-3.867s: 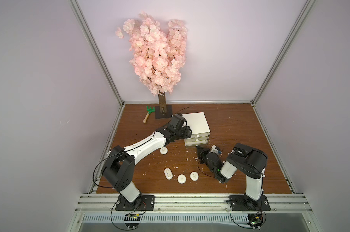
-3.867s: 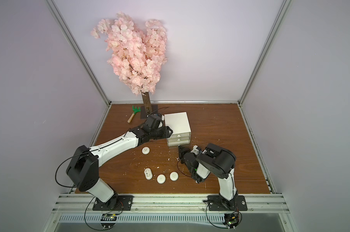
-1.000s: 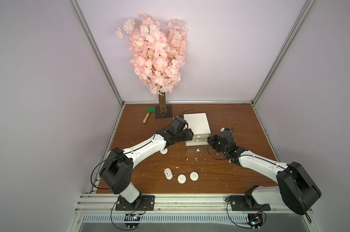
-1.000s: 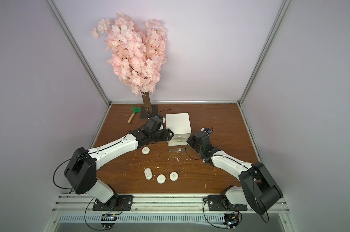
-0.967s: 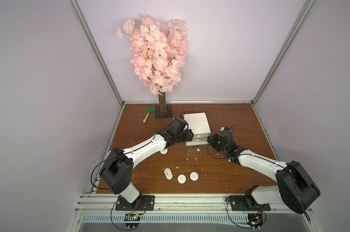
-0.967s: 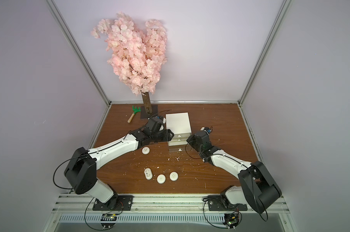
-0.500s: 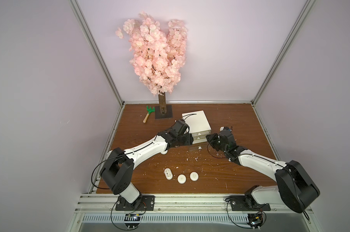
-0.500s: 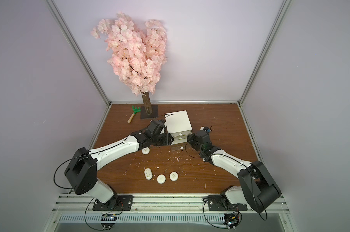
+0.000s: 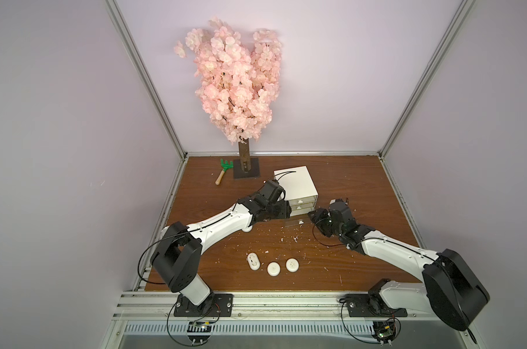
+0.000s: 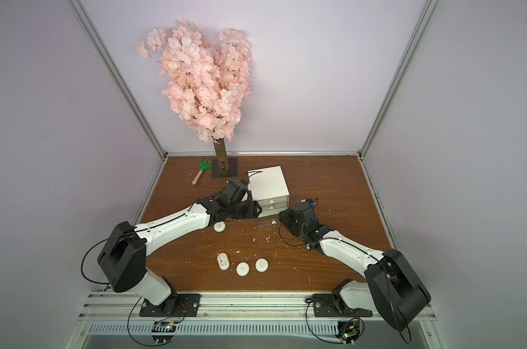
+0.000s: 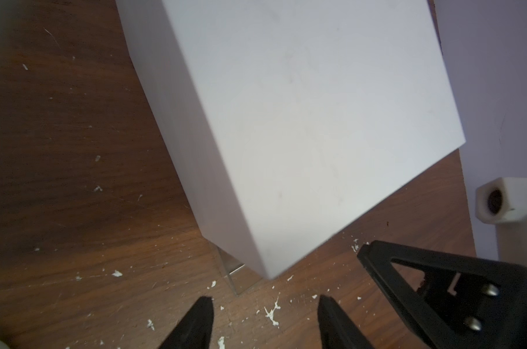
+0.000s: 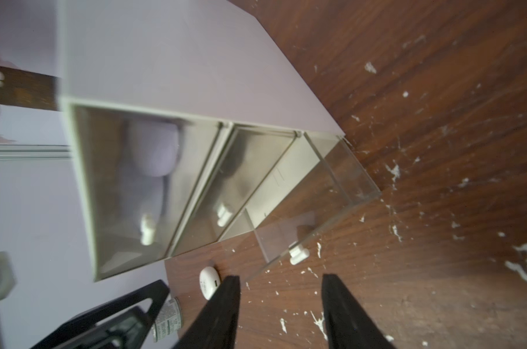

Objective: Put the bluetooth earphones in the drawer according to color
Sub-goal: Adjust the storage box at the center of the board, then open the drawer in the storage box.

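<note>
Wht earphones, wht drawer

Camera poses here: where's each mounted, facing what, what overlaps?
Top views: high at the front, facing down and back; left arm, right arm, cabinet, white cases.
Left wrist: on left arm, past its fingers, onto the cabinet's top.
Right wrist: on right arm, past its fingers, at the open bottom drawer.
Shared: cabinet in all four.

Left arm, right arm: white link shells, black joint housings, thin black cables looped outside. End effector fingers: black, triangular cutouts, silver screws.
</note>
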`<state>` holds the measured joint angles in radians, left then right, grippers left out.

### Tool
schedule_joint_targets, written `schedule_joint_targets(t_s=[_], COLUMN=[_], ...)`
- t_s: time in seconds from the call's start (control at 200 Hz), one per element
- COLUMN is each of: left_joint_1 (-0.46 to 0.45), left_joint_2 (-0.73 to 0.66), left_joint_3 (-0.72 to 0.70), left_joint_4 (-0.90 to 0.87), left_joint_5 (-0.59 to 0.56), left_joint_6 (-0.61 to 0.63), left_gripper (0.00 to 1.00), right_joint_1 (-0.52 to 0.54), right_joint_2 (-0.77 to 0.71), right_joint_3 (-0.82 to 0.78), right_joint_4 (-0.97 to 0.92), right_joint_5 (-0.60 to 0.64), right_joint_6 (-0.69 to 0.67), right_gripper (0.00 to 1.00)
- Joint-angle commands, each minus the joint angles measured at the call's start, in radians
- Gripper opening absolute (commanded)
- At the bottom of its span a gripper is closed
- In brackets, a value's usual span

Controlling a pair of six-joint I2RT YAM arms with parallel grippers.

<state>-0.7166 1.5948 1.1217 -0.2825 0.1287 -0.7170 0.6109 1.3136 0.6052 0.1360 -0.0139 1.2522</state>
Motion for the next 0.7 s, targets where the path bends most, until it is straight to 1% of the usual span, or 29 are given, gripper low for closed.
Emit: schedule_joint_targets(t_s=[0.0, 0.11, 0.27, 0.425, 0.591, 0.696], left_joint_1=[-0.008, -0.008, -0.008, 0.003, 0.058, 0.083], left_joint_2=[-0.027, -0.057, -0.09, -0.117, -0.056, -0.006], left_joint_3=[0.024, 0.027, 0.061, 0.088, 0.145, 0.181], left_joint_4=[-0.032, -0.057, -0.098, -0.093, -0.105, -0.113], left_joint_5=[-0.028, -0.052, -0.095, -0.132, -0.092, -0.071], left_joint_6=[0.028, 0.036, 0.05, 0.06, 0.082, 0.095], left_gripper=[0.6, 0.61, 0.64, 0.66, 0.68, 0.68], right_joint_1=[0.022, 0.032, 0.033, 0.032, 0.033, 0.034], right_joint_2=[0.018, 0.035, 0.063, 0.118, 0.167, 0.183], right_joint_3=[0.075, 0.12, 0.16, 0.192, 0.222, 0.244], right_joint_4=[-0.07, -0.138, -0.17, -0.18, -0.185, -0.204], right_joint_5=[-0.001, 0.032, 0.048, 0.025, 0.015, 0.031], right_joint_6=[-0.009, 0.018, 0.043, 0.054, 0.069, 0.076], right_gripper=[0.58, 0.64, 0.65, 0.65, 0.67, 0.68])
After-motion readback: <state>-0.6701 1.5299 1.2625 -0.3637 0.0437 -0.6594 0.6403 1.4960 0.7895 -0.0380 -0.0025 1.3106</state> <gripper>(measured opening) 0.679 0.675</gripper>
